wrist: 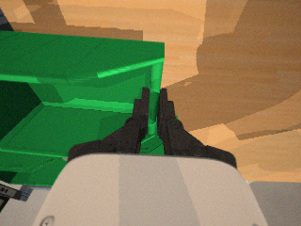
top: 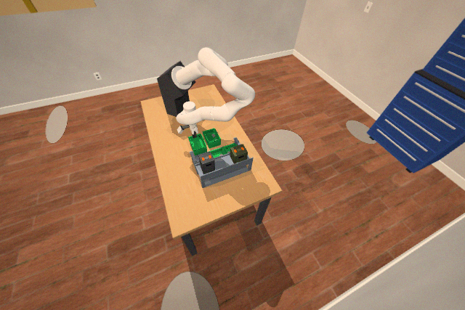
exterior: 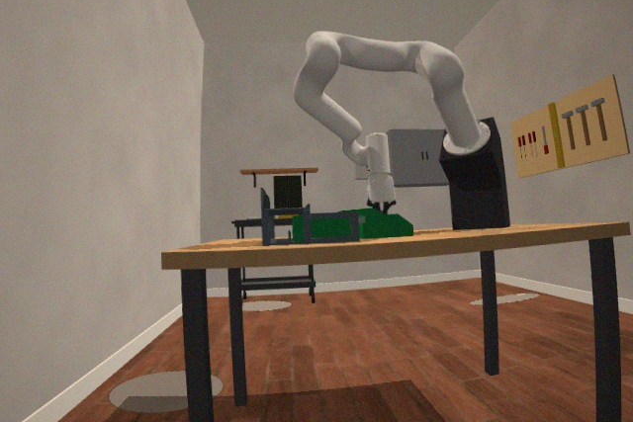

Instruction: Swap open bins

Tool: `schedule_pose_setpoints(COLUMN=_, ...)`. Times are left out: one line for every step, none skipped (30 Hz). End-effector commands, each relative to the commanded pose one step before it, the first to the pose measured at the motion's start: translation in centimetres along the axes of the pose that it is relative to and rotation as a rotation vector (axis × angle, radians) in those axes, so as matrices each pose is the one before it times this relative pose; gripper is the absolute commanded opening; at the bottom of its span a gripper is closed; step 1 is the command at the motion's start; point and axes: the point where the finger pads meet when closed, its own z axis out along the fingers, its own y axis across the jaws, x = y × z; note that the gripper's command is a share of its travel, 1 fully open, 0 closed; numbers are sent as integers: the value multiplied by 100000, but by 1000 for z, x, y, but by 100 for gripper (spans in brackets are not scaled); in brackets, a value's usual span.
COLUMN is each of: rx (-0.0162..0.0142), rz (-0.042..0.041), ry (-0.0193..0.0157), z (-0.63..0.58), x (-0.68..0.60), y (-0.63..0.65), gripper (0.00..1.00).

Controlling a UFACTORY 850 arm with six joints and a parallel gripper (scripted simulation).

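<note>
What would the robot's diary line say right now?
tool: shut on empty bin wall | empty bin: out of shelf, by full bin | table: under both | slot: not yet filled
</note>
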Motion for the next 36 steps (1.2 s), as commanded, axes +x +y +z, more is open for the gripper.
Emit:
schedule_pose_setpoints(rx=37, rz=26, ry=43, z=-25, x=15, y=440, gripper=0)
schedule_pose_setpoints(rx=0, rz=0, ry=1, z=0, x=0, y=133, gripper=0)
schedule_pose_setpoints(rx=0, rz=0, ry=-1, z=0, x=0, y=126, gripper=0)
schedule_pose_setpoints(rx=0, rz=0, ry=0, z=0, x=0, y=118, gripper=0)
schedule_pose_setpoints(rx=0, rz=0, ry=0, z=0, x=0, y=109, gripper=0)
schedule_pose_setpoints(rx=0, rz=0, ry=1, z=0, x=0, y=100, gripper=0)
schedule_pose_setpoints(rx=0, rz=0, ry=-1, z=0, x=0, y=90, gripper=0)
schedule_pose_setpoints(rx=0, rz=0, ry=0, z=0, x=0, y=80, gripper=0)
schedule_pose_setpoints(rx=0, rz=0, ry=0, z=0, x=0, y=0, gripper=0)
schedule_pose_setpoints(rx=0, rz=0, ry=0, z=0, x=0, y=0, gripper=0)
schedule_pose_setpoints(rx=0, rz=0, ry=0, z=0, x=0, y=69, gripper=0)
schedule_pose_setpoints(rx=0, rz=0, ry=0, z=0, x=0, y=58, gripper=0)
schedule_pose_setpoints(rx=0, rz=0, ry=0, z=0, x=0, y=48, gripper=0)
schedule_pose_setpoints(rx=0, rz=0, ry=0, z=0, x=0, y=38, gripper=0)
schedule_pose_setpoints(rx=0, rz=0, ry=0, z=0, x=0, y=29, gripper=0)
schedule_pose_setpoints(rx=0, rz=0, ry=0, z=0, x=0, y=20, gripper=0)
schedule_pose_setpoints(rx=0, rz=0, ry=0, z=0, x=0, y=13, gripper=0)
schedule_pose_setpoints(rx=0, rz=0, ry=0, z=0, x=0, y=7, gripper=0)
schedule_pose_setpoints(rx=0, rz=0, ry=0, z=0, x=0, y=3, gripper=0)
schedule_pose_setpoints(rx=0, rz=0, ry=0, z=0, x=0, y=0, gripper=0)
schedule_pose_setpoints(rx=0, rz=0, ry=0, z=0, x=0, y=0, gripper=0)
schedule_pose_setpoints(rx=0, rz=0, ry=0, z=0, x=0, y=0, gripper=0)
schedule_pose_setpoints(rx=0, rz=0, ry=0, z=0, x=0, y=0, gripper=0)
schedule_pose_setpoints(rx=0, rz=0, ry=0, z=0, x=0, y=0, gripper=0)
schedule_pose_setpoints(rx=0, rz=0, ry=0, z=0, x=0, y=0, gripper=0)
schedule_pose_setpoints(rx=0, rz=0, ry=0, z=0, x=0, y=0, gripper=0)
schedule_pose_setpoints(rx=0, rz=0, ry=0, z=0, x=0, y=0, gripper=0)
schedule_pose_setpoints(rx=0, rz=0, ry=0, z=0, x=0, y=0, gripper=0)
schedule_pose_setpoints(rx=0, rz=0, ry=0, z=0, x=0, y=0, gripper=0)
schedule_pose_setpoints(rx=0, rz=0, ry=0, z=0, x=0, y=0, gripper=0)
schedule_pose_setpoints(rx=0, rz=0, ry=0, z=0, x=0, y=0, gripper=0)
schedule_pose_setpoints(rx=0, rz=0, ry=0, z=0, x=0, y=0, gripper=0)
schedule_pose_setpoints(rx=0, rz=0, ry=0, z=0, x=0, y=0, gripper=0)
schedule_pose_setpoints(rx=0, rz=0, ry=0, z=0, x=0, y=-1, gripper=0)
schedule_pose_setpoints(rx=0, rz=0, ry=0, z=0, x=0, y=-2, gripper=0)
schedule_pose_setpoints(rx=0, rz=0, ry=0, z=0, x=0, y=-3, gripper=0)
